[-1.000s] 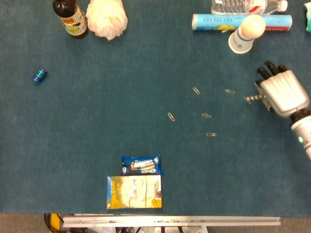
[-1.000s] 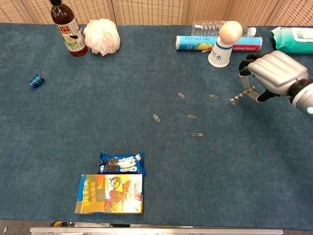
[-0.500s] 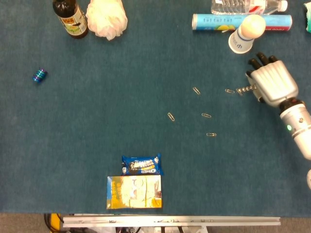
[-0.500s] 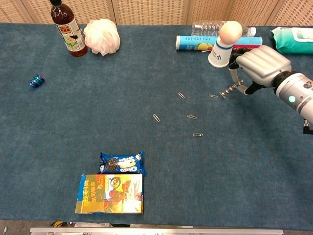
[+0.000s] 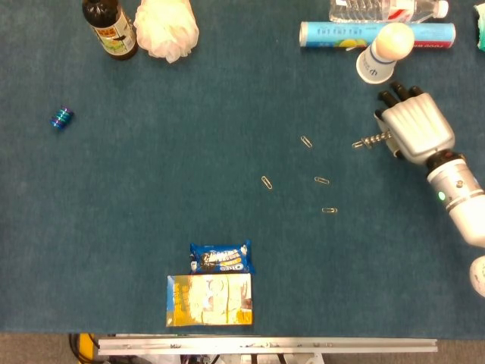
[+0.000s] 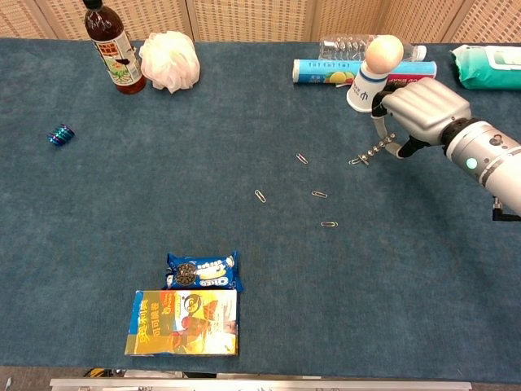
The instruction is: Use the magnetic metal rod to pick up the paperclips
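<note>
My right hand (image 5: 413, 130) (image 6: 415, 110) grips a thin metal rod (image 5: 371, 140) (image 6: 376, 151) that points left and down towards the cloth. The rod's tip touches one paperclip (image 6: 355, 161) on the blue tablecloth. Several other paperclips lie loose further left: one (image 5: 305, 141) nearest the tip, one (image 5: 322, 180) below it, one (image 5: 329, 210) lower still, and one (image 5: 267, 182) farthest left. My left hand shows in neither view.
Behind the right hand stand a white cup with an egg (image 5: 383, 51), a blue tube (image 5: 341, 34) and a water bottle (image 5: 379, 9). A sauce bottle (image 5: 110, 26) and white puff (image 5: 167, 26) sit far left; cookie pack (image 5: 220, 258) and snack box (image 5: 209, 299) lie near the front.
My right hand has carried the rod leftward and slightly away from me, bringing its tip from right of the paperclips onto the rightmost one.
</note>
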